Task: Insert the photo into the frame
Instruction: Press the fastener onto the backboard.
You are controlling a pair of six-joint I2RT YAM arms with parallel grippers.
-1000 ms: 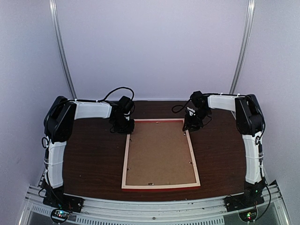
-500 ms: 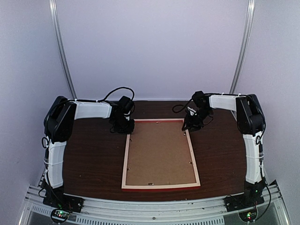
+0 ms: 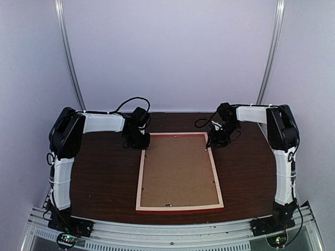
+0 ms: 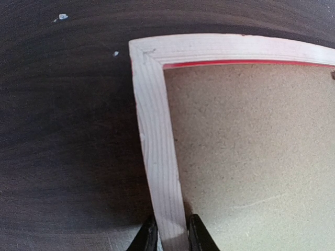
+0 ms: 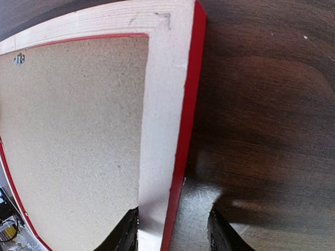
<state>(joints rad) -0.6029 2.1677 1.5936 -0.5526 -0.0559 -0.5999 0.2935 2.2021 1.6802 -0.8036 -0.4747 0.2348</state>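
The frame (image 3: 140,178) lies face down on the table, pale bare wood up, its red outer edge showing. A brown backing board (image 3: 178,170) fills its opening. The photo is hidden. My left gripper (image 3: 142,147) is at the far left corner; in the left wrist view it (image 4: 171,238) is shut on the frame's left strip (image 4: 154,130). My right gripper (image 3: 212,143) is at the far right corner; in the right wrist view it (image 5: 172,234) is open astride the right strip (image 5: 162,104). Its left finger touches the strip's inner side and its right finger (image 5: 219,232) stands apart from the red edge.
The dark wooden table (image 3: 104,172) surrounds the frame on all sides. Small metal tabs sit on the backing board's edges, one in the right wrist view (image 5: 19,58). White walls and two metal rails stand behind the table.
My right gripper has shifted slightly to the right at the frame's far right corner. The left arm and the frame have not moved.
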